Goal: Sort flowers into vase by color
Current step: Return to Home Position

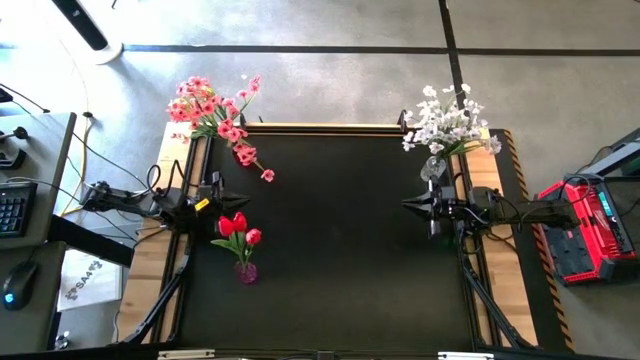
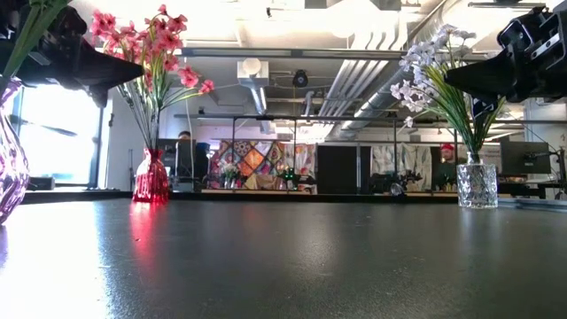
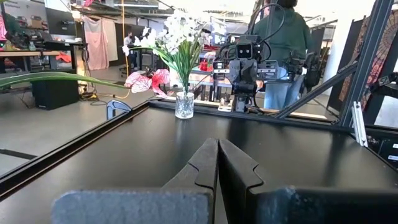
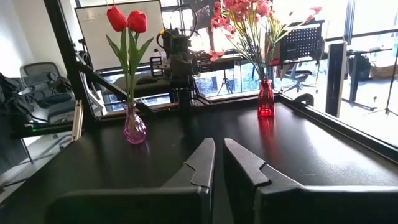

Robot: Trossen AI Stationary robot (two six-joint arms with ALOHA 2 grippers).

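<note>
You have the red flowers (image 1: 236, 226) in the violet vase (image 1: 246, 272), the pink flowers (image 1: 212, 112) in the red vase (image 4: 265, 99) and the white flowers (image 1: 448, 122) in the clear vase (image 3: 184, 104), so with seemingly nothing left to carry, the left gripper (image 3: 217, 144) and the right gripper (image 4: 218, 144) wait at opposite sides of the table (image 1: 340, 260), both closed and empty.

No wording can be read for certain. A white sheet (image 1: 82, 283) lying left of the table (image 1: 340, 250) carries dark print (too small to make out).
</note>
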